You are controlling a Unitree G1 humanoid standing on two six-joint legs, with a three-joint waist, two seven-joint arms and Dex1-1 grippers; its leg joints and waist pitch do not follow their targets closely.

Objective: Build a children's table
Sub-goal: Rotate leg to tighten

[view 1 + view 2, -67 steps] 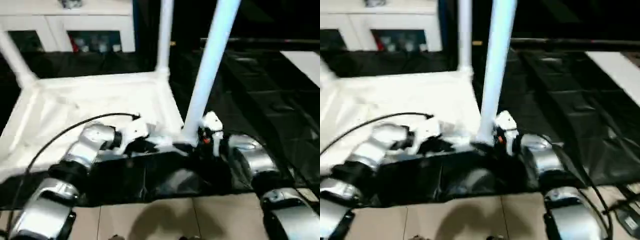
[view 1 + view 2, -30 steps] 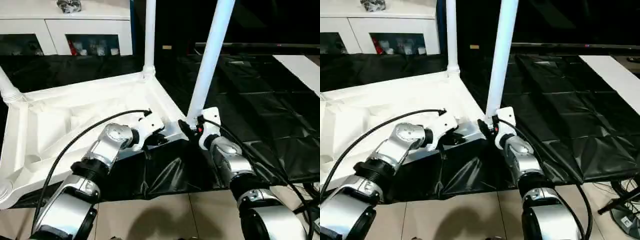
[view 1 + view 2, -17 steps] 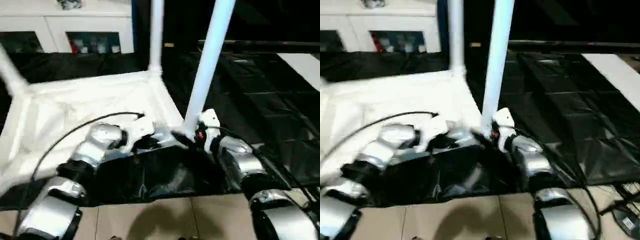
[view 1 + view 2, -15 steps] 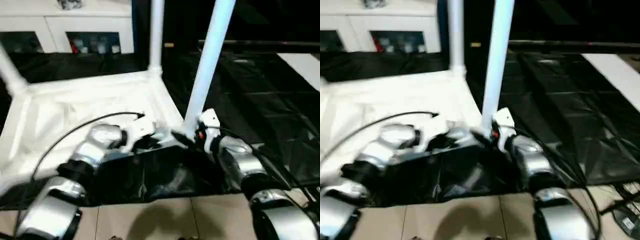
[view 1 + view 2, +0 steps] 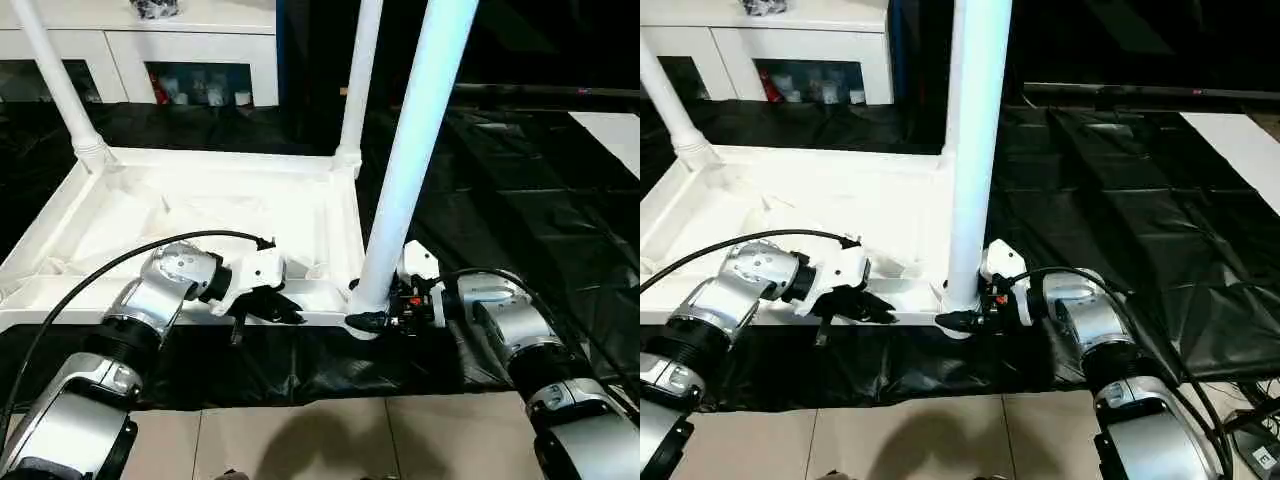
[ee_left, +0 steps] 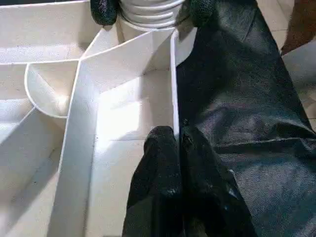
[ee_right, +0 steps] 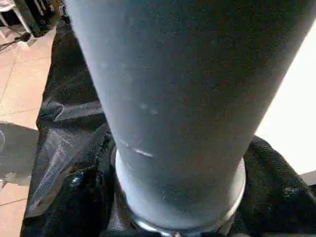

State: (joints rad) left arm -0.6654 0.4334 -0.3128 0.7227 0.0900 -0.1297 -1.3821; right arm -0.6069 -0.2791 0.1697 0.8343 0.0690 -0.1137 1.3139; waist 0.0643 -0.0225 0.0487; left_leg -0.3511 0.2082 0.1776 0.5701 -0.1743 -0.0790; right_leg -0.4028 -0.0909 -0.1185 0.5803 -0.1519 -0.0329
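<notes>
the children's table (image 5: pixel 200 215) lies upside down on a large table (image 5: pixel 520 200) draped in black sheeting, its ribbed white underside facing up and its near rim along the draped table's front edge. three legs stand up from its corner sockets: a near leg (image 5: pixel 410 160) at the near right corner, a far leg (image 5: pixel 360 85) at the far right corner and a third leg (image 5: pixel 55 85) at the far left corner. the black sheeting is creased and glossy and hangs over the front edge above a floor (image 5: pixel 300 440) of pale tiles, where a shadow falls. behind the draped table stands a white cabinet (image 5: pixel 190 50) with glass doors and small items on its shelves; the rest of the background is dark, and a white panel (image 5: pixel 610 125) lies at the far right. the left gripper (image 5: pixel 290 312) rests at the children's table's near rim, just left of the near leg, its fingers (image 6: pixel 165 163) pressed together with the thin rim wall at their tips; whether they pinch it cannot be told. the right gripper (image 5: pixel 372 318) sits at the foot of the near leg, its fingers (image 7: pixel 74 197) spread on either side of the leg's base where it enters the socket, close around it. a black cable (image 5: pixel 110 270) loops from the left wrist back along the silver forearm.
</notes>
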